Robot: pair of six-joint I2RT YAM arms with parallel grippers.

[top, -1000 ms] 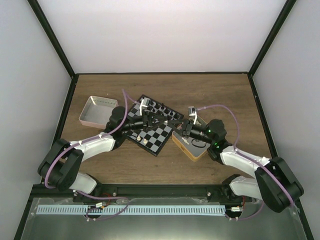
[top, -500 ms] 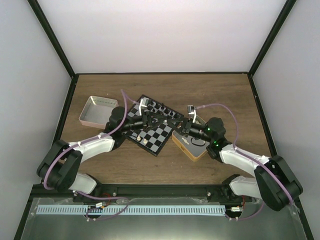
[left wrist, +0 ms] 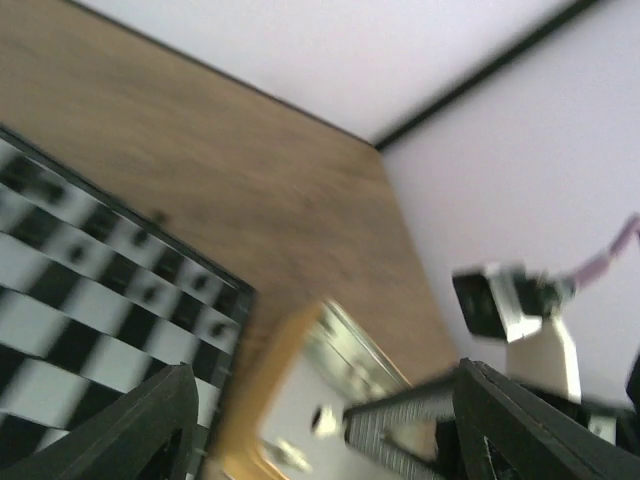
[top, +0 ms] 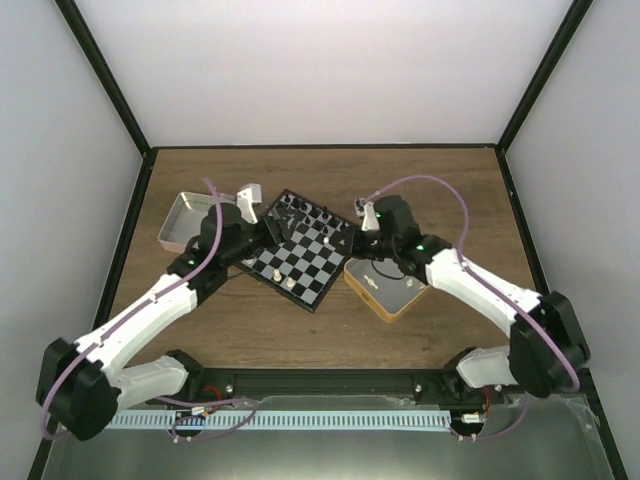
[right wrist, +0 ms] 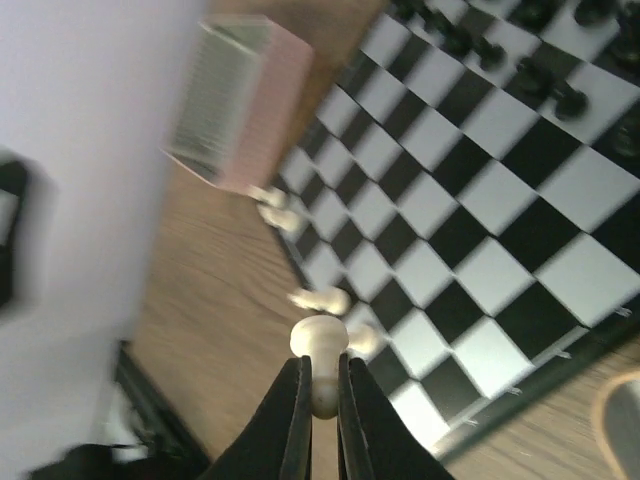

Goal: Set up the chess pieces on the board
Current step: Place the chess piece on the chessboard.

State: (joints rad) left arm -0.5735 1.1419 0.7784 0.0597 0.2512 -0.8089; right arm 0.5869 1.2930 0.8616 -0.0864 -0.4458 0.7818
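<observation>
Surface: brown wooden tabletop is lying between pale walls, with both arms reaching in from the near edge.
Board: the board is sitting mid-table, turned cornerwise. The pink tray is sitting off its left corner and the tan tin just beside its right corner.
Left change: the left claw is now standing spread wide with nothing between its fingers. A second ago it was pressed together high over the board, and the arm is now pulling back toward the pink tray.
Left meaning: it has probably just handed the pawn over to the right claw.
Right change: the right claw is pinching a cream pawn just under its head. A second ago it was part-spread at the left claw's fingertips, and it is now hanging above the board's right side.
Right meaning: the handover is looking done, and lowering the pawn onto its square is coming next.
Arms: two are working.
Boards: one is showing.
Containers: two are showing, one tray and one tin.
Held pieces: one is being carried.
Edge pieces: about four cream pieces are standing along one edge of the board. They are looking upright.
Tin pieces: two pale specks are showing inside the tin, blurred.
Black pieces: several black pieces are standing along the opposite edge, too blurred to count exactly.
</observation>
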